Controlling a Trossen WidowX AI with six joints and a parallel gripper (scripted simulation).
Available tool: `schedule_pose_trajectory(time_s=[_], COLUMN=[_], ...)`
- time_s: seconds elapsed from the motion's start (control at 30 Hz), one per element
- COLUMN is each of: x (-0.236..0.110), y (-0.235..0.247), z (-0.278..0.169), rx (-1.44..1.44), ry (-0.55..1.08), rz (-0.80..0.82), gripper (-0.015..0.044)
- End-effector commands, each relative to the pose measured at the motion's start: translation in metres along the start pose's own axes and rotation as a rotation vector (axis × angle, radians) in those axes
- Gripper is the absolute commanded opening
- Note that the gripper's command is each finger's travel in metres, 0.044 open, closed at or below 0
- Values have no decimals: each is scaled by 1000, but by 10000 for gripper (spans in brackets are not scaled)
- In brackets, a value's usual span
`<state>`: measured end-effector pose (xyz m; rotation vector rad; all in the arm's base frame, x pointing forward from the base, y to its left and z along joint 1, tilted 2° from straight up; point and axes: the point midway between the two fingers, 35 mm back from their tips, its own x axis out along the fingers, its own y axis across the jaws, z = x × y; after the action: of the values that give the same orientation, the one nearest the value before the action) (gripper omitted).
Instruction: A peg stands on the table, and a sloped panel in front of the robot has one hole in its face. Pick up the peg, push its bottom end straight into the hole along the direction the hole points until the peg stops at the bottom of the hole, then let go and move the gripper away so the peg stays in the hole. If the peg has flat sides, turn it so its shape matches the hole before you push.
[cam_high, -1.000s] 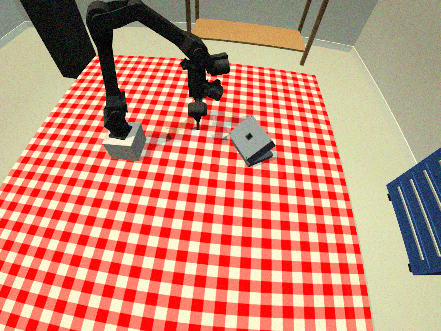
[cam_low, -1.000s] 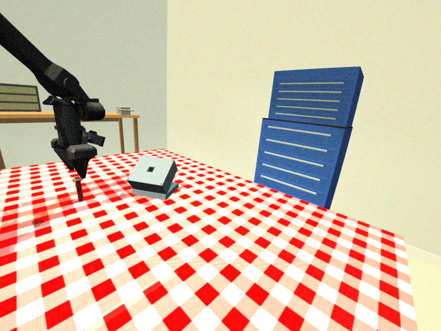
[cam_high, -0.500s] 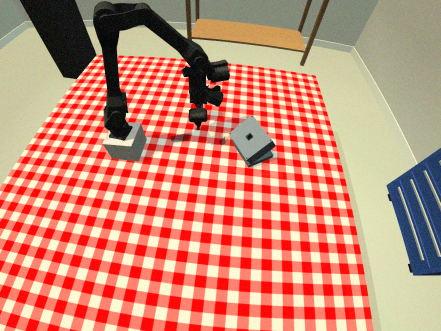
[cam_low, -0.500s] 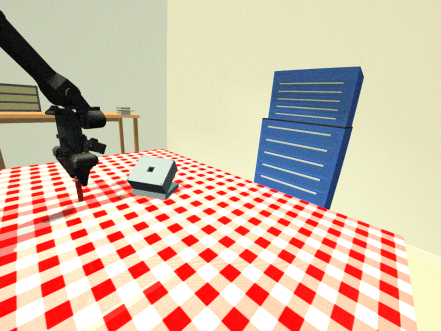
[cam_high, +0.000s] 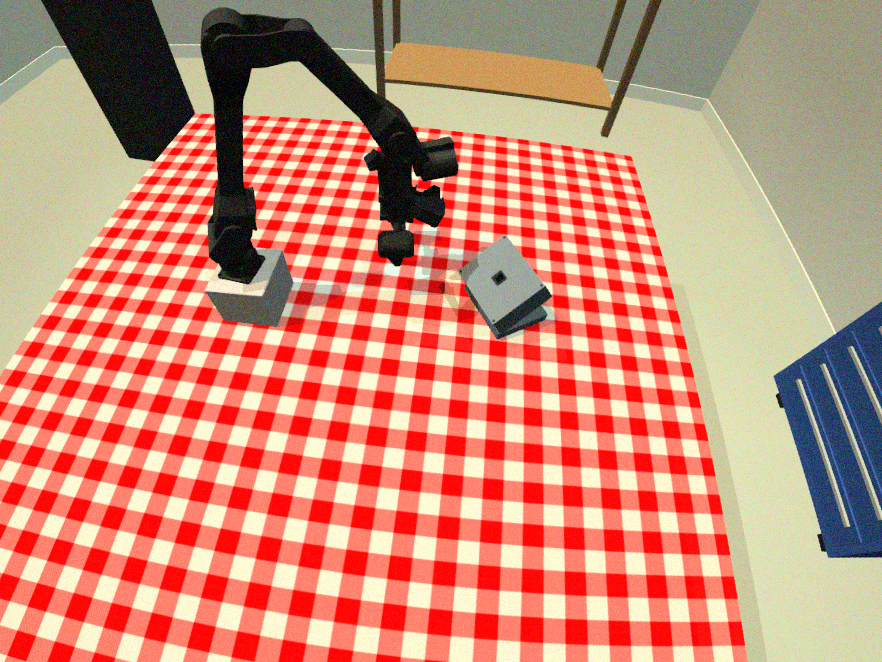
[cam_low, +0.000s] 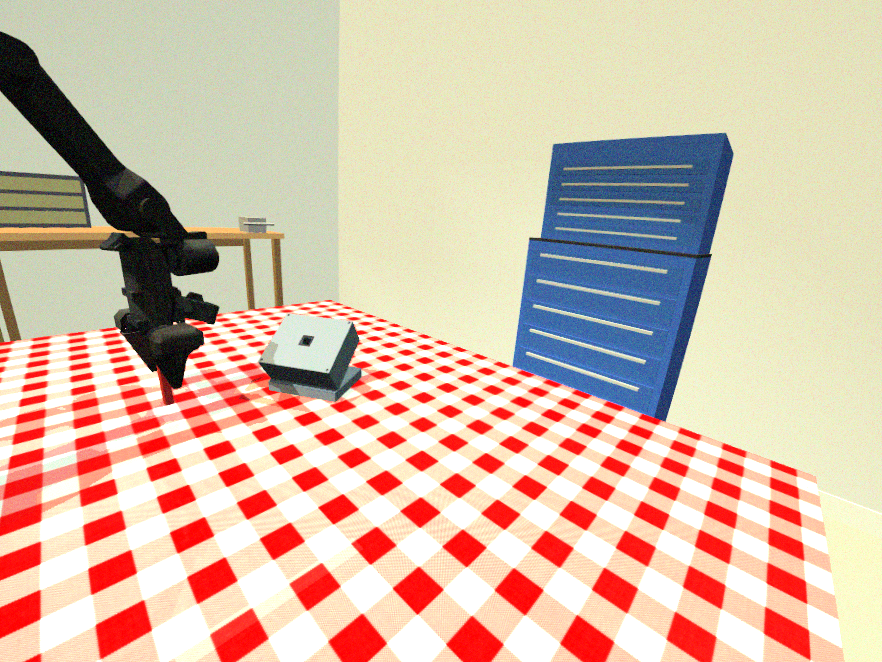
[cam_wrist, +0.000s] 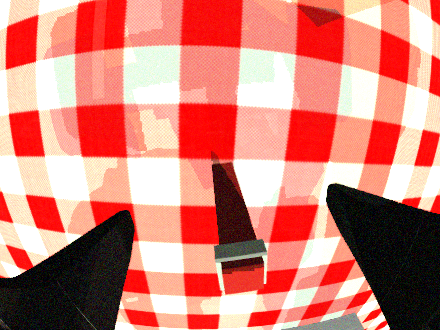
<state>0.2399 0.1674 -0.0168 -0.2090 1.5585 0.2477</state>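
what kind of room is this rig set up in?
Likely a workshop or lab room: a blue drawer cabinet stands by the wall, a wooden workbench sits at the back, and the arm is mounted on a table with a checked cloth.

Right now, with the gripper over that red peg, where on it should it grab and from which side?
Grip the peg on its upper shaft, just below the grey cap, coming straight down from above. It stands upright on the cloth with flat sides, and the open gripper already straddles it, one finger on each side, so closing there should leave the bottom end free for the hole.
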Motion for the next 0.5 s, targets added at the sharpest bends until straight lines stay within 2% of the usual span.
schedule_pose_trajectory(time_s=[0.0,0.47], x=[4,1], y=[0,0], z=[-1,0], rx=[-2,0], ry=[7,1], rz=[3,0], gripper=[440,72])
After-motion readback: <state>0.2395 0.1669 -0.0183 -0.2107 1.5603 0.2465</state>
